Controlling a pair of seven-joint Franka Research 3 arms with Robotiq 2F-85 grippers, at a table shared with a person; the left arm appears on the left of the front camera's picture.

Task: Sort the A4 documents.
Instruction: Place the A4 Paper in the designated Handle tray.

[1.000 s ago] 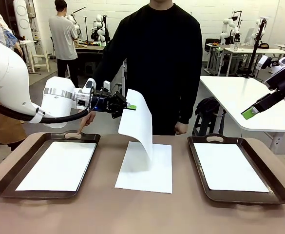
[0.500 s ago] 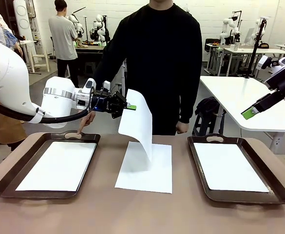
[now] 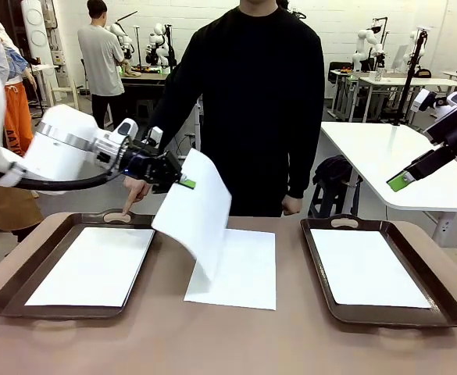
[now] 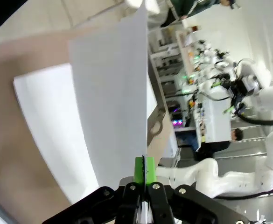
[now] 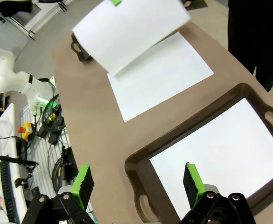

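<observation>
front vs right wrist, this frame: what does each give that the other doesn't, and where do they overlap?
Front: the person's hand pointing at the handle of the left tray, the sheet in that tray, the left gripper pinching the lifted sheet. Right wrist: the right gripper, jaws wide apart, aimed at the right tray; cables beside the table. Both: the lifted sheet, the sheet flat on the table, the sheet in the right tray.

Left tray (image 3: 48,312), right tray (image 3: 392,318) on table (image 3: 228,344) (person (image 3: 251,101) behind).
</observation>
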